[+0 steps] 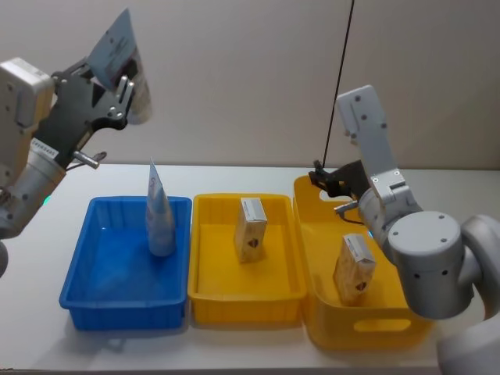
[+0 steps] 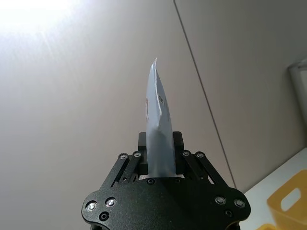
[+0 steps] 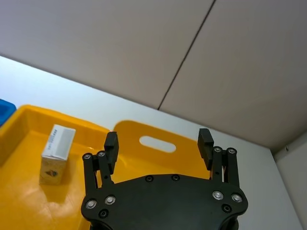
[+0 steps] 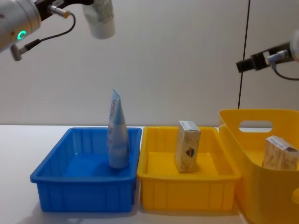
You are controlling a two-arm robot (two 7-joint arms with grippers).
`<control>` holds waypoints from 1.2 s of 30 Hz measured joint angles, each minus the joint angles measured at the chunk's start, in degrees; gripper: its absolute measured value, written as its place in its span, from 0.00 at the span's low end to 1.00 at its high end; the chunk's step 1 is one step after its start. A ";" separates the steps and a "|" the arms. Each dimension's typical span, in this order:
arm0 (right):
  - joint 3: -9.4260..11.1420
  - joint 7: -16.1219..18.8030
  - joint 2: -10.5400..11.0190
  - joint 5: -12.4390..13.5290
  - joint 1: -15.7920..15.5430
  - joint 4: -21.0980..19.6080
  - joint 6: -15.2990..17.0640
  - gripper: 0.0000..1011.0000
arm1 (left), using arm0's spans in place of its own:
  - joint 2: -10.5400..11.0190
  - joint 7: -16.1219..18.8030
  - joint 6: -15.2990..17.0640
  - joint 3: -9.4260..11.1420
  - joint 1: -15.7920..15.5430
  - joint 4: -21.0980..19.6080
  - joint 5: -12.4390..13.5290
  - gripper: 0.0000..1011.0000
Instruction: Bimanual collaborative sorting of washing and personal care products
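My left gripper (image 1: 119, 80) is raised high at the left, above the table, shut on a pale-blue squeeze tube (image 1: 123, 48) whose crimped end (image 2: 154, 103) points away from the wrist. Its white cap end (image 4: 100, 19) hangs well above the blue bin (image 1: 86, 277). A second tube (image 1: 159, 216) stands upright in that bin. One beige carton (image 1: 250, 228) stands in the middle yellow bin (image 1: 242, 306), and another carton (image 1: 354, 269) is in the yellow handled basket (image 1: 367, 332). My right gripper (image 3: 158, 140) hovers open and holding nothing over the basket's far rim (image 1: 322, 180).
The three containers stand side by side on a white table (image 1: 31, 336), with a plain wall close behind. A dark seam in the wall runs down behind the right arm. Bare table lies left of the blue bin and along the front edge.
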 joint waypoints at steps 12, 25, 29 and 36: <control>-2.48 4.55 1.71 -0.07 0.75 0.08 -7.38 0.99 | -2.00 -4.46 -1.50 1.17 -1.81 2.01 -2.58 0.26; -2.74 7.55 2.51 1.01 0.30 0.11 -12.10 0.99 | -3.85 -8.11 -2.35 2.02 -2.62 4.27 -4.67 0.26; -2.32 7.26 2.08 1.23 -0.35 -0.02 -13.06 0.99 | -4.27 -8.88 -2.43 2.17 -2.73 4.67 -5.04 0.26; -2.18 7.62 2.16 1.43 -1.32 -0.37 -14.89 0.99 | -4.71 -9.86 -2.38 2.30 -2.75 5.02 -5.51 0.26</control>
